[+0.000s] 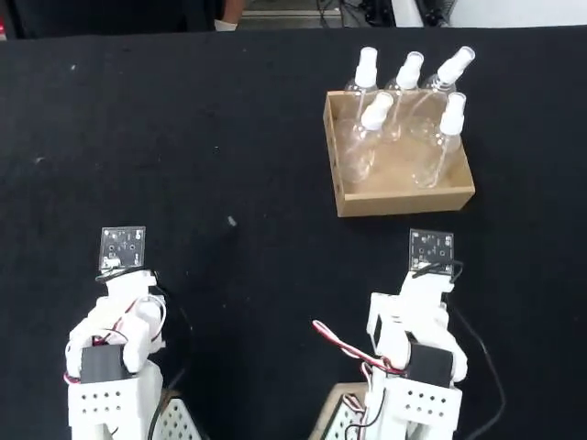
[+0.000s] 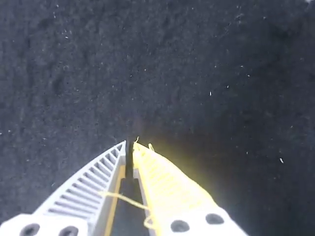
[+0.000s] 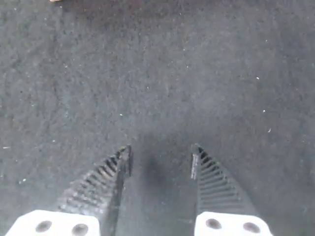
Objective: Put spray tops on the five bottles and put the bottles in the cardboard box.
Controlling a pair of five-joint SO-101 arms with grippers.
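Note:
The cardboard box (image 1: 404,200) stands on the black table at the back right. Several clear bottles (image 1: 359,139) stand upright inside it, each with a white spray top (image 1: 376,110). Both arms are folded back at the table's front edge, the left one far from the box. My left arm (image 1: 115,335) is at the front left, and its gripper (image 2: 130,148) is shut with nothing between its tips, just above the bare cloth. At the front right is my right arm (image 1: 417,335); its gripper (image 3: 161,157) is open and empty over the cloth.
Black cloth (image 1: 183,137) covers the whole table. A small pale speck (image 1: 231,221) lies near the middle. The room's floor and some clutter show past the table's far edge.

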